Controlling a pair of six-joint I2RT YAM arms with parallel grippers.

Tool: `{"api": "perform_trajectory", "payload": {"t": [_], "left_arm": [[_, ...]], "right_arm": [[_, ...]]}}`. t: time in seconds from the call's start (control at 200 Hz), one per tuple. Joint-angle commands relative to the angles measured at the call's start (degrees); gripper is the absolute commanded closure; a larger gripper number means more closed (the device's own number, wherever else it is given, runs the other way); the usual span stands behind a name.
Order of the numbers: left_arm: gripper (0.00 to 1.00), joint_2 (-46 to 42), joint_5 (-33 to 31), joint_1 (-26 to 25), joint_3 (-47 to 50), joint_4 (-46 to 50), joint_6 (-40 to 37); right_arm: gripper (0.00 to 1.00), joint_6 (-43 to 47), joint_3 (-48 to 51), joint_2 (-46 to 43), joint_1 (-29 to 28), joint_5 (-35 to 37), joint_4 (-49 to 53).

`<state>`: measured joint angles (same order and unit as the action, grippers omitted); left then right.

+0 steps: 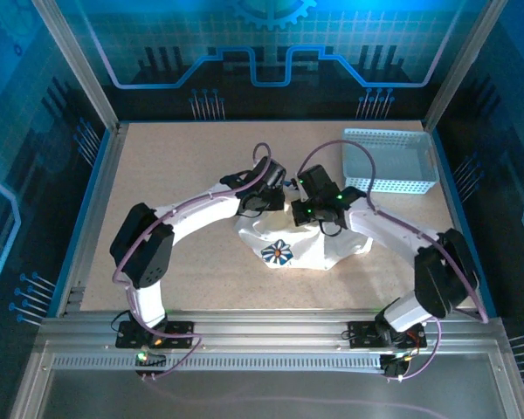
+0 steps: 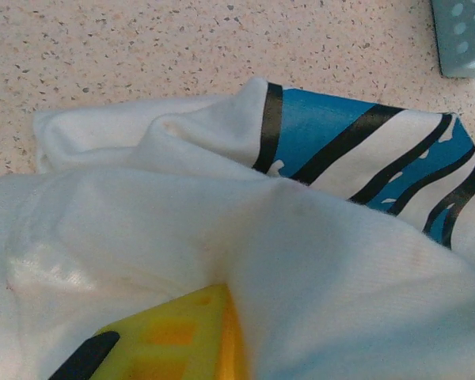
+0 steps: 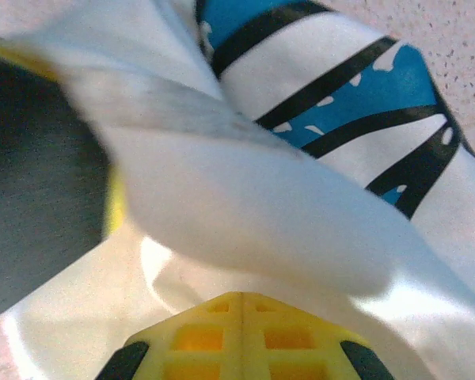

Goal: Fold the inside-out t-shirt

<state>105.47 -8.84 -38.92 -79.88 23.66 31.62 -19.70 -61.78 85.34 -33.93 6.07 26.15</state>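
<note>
The inside-out t-shirt [image 1: 310, 244] lies crumpled in the middle of the table, white, with its blue-and-dark print [image 1: 278, 253] facing up near its front. Both grippers are raised above the table at its far edge, close together. My left gripper [image 1: 264, 202] is at the left; one yellow finger [image 2: 174, 340] pokes into a white fold [image 2: 301, 261], and cloth hides the other. My right gripper [image 3: 243, 299] has its yellow fingers pressed together at the tips, with a fold of the shirt [image 3: 253, 214] coming out of them. Blue striped print [image 3: 356, 103] shows behind.
A light blue-grey perforated basket [image 1: 389, 161] stands at the back right, its corner [image 2: 463, 36] close behind the shirt. Bare speckled tabletop [image 1: 175, 166] stretches to the left and back. A dark blurred body with a yellow edge [image 3: 32, 158] sits right beside my right gripper.
</note>
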Motion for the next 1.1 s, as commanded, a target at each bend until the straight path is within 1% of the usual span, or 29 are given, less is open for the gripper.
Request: {"api": "perform_trajectory", "payload": {"t": [0.0, 0.055, 0.12, 0.175, 0.27, 0.32, 0.395, 0.495, 0.58, 0.665, 0.705, 0.785, 0.92, 1.015, 1.095], "left_arm": [[0.81, -1.8, 0.7, 1.2, 0.1, 0.6, 0.9], [0.78, -2.1, 0.0, 1.2, -0.1, 1.2, 0.9], [0.67, -2.8, -0.6, 1.2, 0.0, 2.3, 0.7], [0.61, -4.2, -0.8, 1.1, 0.9, 2.4, 0.7], [0.49, -8.8, -2.9, 1.1, 3.4, 3.3, 1.4], [0.46, -12.0, -4.3, 0.6, 5.4, 3.3, 1.5], [0.42, -17.3, -7.8, -1.4, 8.5, 3.0, 0.7], [0.35, -23.8, -11.2, -6.3, 12.8, 0.5, -1.0], [0.33, -27.4, -9.3, -9.3, 16.1, -3.8, -1.6], [0.31, -28.6, -6.2, -12.2, 17.7, -9.1, -3.6], [0.28, -28.7, -4.8, -13.4, 18.4, -11.8, -4.7], [0.27, -28.0, -3.1, -14.8, 18.4, -15.0, -6.3], [0.28, -24.3, -7.4, -15.0, 15.3, -12.2, -7.4], [0.35, -21.8, -7.0, -14.9, 12.7, -11.9, -8.6], [0.48, -19.9, -7.1, -14.9, 10.7, -10.8, -8.9]], "right_arm": [[1.0, -1.6, -1.8, -6.0, 0.5, -4.0, 0.7], [1.0, -2.0, -1.5, -7.4, 0.6, -3.7, 1.0], [1.0, -2.2, -1.2, -8.3, 1.0, -3.9, 1.3], [1.0, -2.8, -1.2, -9.2, 1.4, -4.9, 1.6], [1.0, -4.9, -1.9, -11.7, 2.3, -9.0, 1.8], [1.0, -6.4, -2.7, -13.7, 2.5, -11.9, 1.4], [1.0, -8.6, -4.6, -16.8, 2.7, -15.2, 1.3], [1.0, -11.1, -7.0, -20.0, 2.8, -16.9, 1.2], [1.0, -13.0, -8.1, -21.7, 2.7, -18.5, 0.6], [1.0, -14.7, -7.8, -22.7, 2.7, -20.0, -0.7], [1.0, -15.3, -7.6, -22.9, 2.6, -20.6, -1.1], [1.0, -15.7, -7.3, -23.1, 2.3, -20.9, -1.4], [1.0, -15.7, -6.7, -23.9, 2.0, -20.9, -1.2], [1.0, -15.8, -5.8, -24.8, 1.9, -21.2, -1.1], [1.0, -15.9, -5.0, -25.3, 1.8, -20.9, -0.9]]}}
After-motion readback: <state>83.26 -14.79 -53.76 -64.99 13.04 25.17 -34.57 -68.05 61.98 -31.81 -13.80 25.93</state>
